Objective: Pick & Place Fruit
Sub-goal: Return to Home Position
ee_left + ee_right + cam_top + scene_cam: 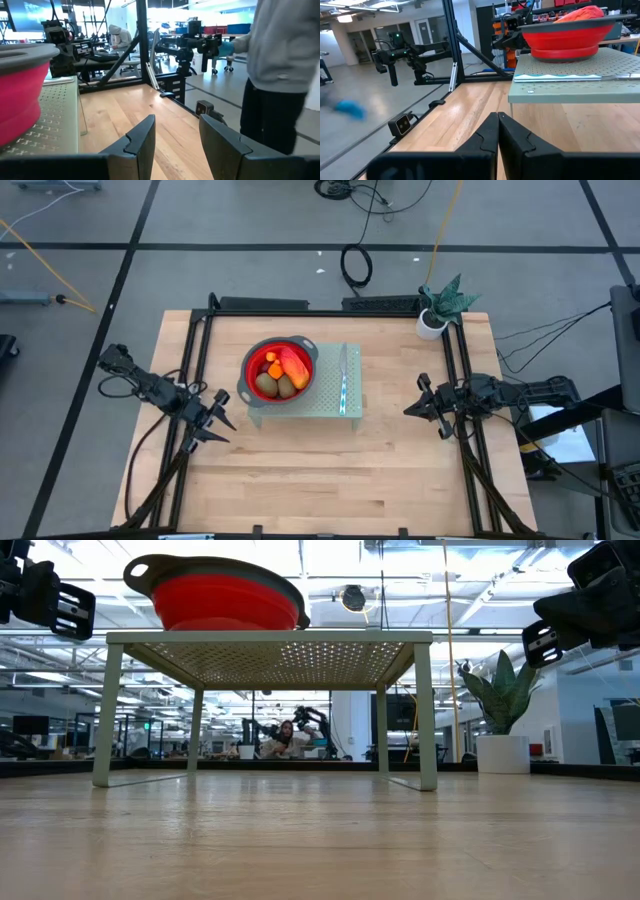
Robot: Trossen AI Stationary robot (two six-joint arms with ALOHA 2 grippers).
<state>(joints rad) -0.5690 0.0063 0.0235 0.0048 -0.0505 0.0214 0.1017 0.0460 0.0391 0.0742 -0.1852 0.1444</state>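
The fruit [279,373] lies in a red bowl with a grey rim [247,359]: brown-green ovals, orange pieces and one long red-orange piece [580,12]. The bowl [228,598] stands on a small pale-green perforated stand [330,404]. A slim silver knife [342,377] lies on the stand to the bowl's right. My left gripper [222,416] hovers open at the table's left, its fingers [142,142] apart with nothing between them. My right gripper [412,408] hovers shut at the table's right, fingertips [492,125] together, pointing toward the stand.
A potted green plant [440,308] stands at the table's far right corner. A black frame [200,350] runs along the table's left, far and right sides. A person [280,65] stands beside the table in the left wrist view. Bare wood [330,470] lies near the front edge.
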